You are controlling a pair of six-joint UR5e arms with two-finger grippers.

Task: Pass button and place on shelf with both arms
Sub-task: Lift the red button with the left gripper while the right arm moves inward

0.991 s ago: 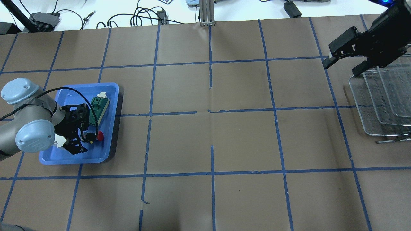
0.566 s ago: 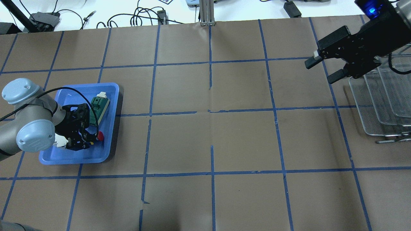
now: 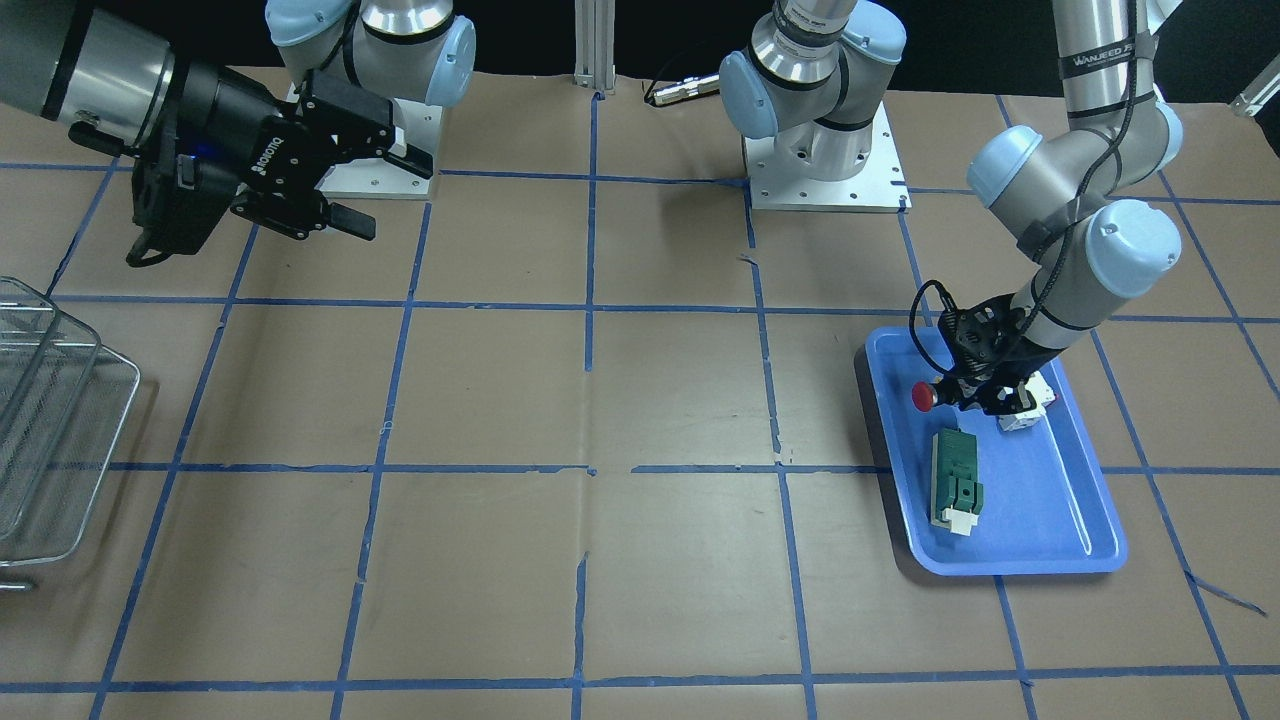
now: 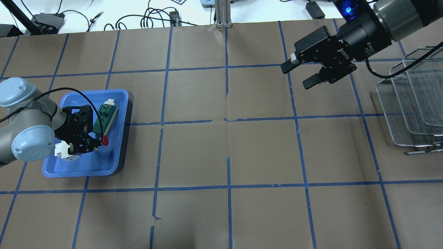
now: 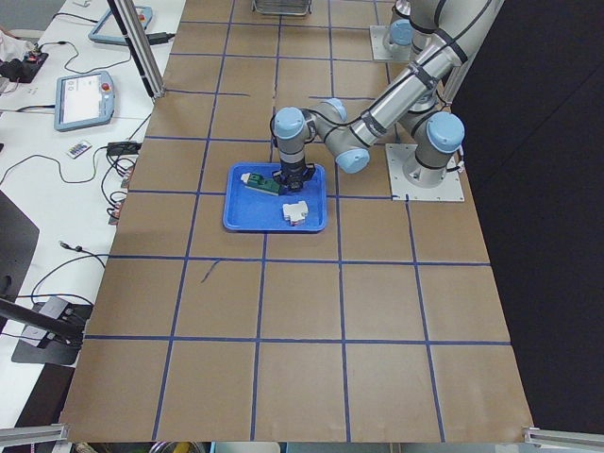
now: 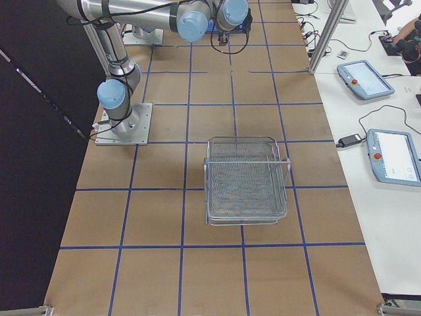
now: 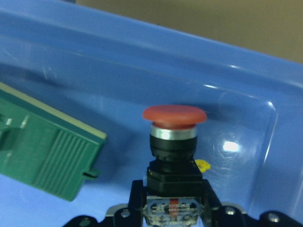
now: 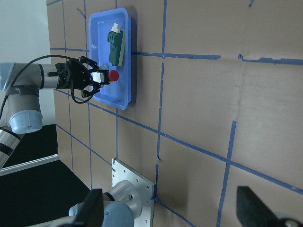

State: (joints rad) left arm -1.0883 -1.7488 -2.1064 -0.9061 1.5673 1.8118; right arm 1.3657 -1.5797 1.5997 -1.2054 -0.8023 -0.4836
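The button (image 4: pixel 104 140), red head and black body, is gripped at its rear by my left gripper (image 4: pixel 90 144), just above the floor of the blue tray (image 4: pixel 104 167). In the left wrist view the button (image 7: pixel 174 137) stands between the fingers with its red head pointing away. The front view shows the button (image 3: pixel 924 396) and left gripper (image 3: pixel 975 396) too. My right gripper (image 4: pixel 296 76) is open and empty, above the table right of centre, pointing left. The wire-mesh shelf (image 4: pixel 412 103) stands at the right edge; it also shows in the front view (image 3: pixel 50 430).
In the tray a green rectangular module (image 4: pixel 105 116) lies beside the button, and a white block (image 4: pixel 62 150) sits under the left wrist. Cables and boxes lie beyond the table's far edge (image 4: pixel 155 19). A metal post (image 4: pixel 223 14) stands at the far middle.
My left gripper shut on the button and has shifted it slightly within the tray. My right arm has swung left from over the shelf toward the table's middle, still open.
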